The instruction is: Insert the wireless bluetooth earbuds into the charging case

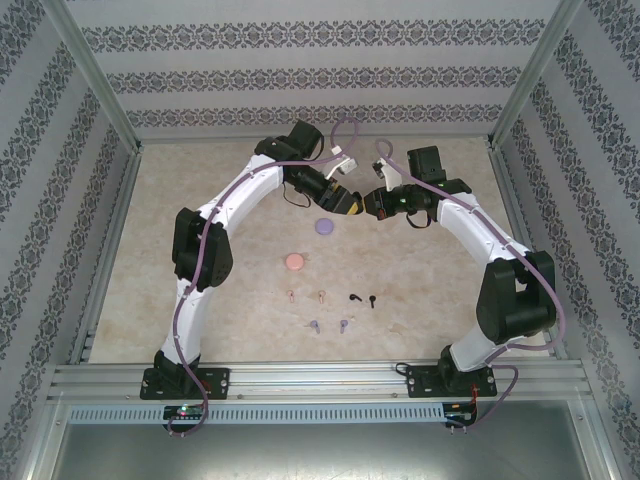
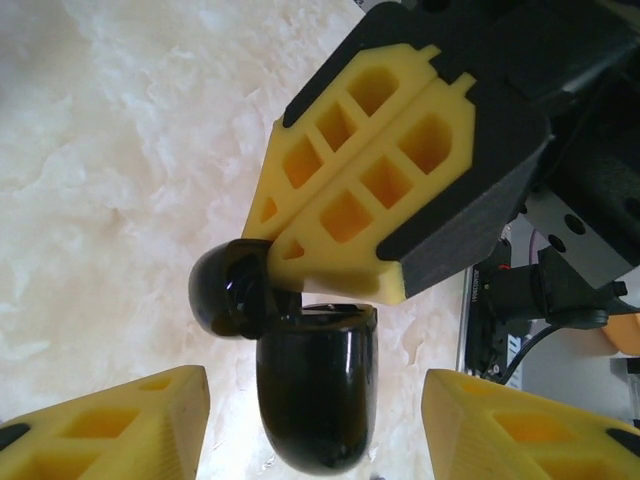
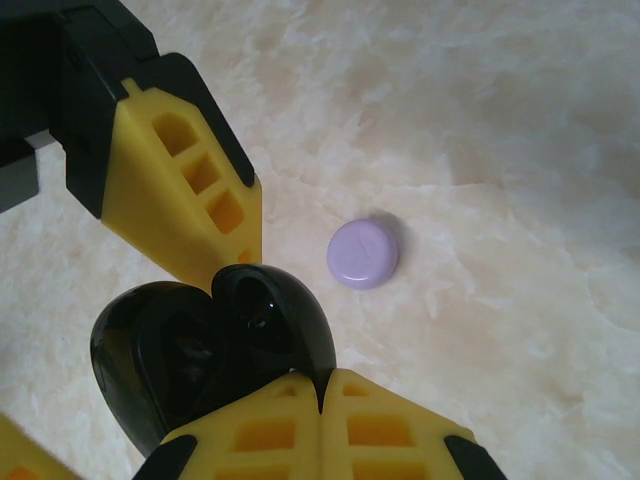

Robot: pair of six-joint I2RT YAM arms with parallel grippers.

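Note:
A black charging case hangs open above the table between my two grippers, its lid swung out toward my right gripper. My right gripper is shut on the edge of the lid. My left gripper is open, its yellow fingers standing on either side of the case body with a gap on each side. The earbuds lie on the table nearer the arm bases: a pinkish-tan pair, a black pair and a light purple pair.
A shut light purple round case lies on the table just below the grippers. A pink round case lies nearer the earbuds. Metal frame rails and patterned walls surround the table.

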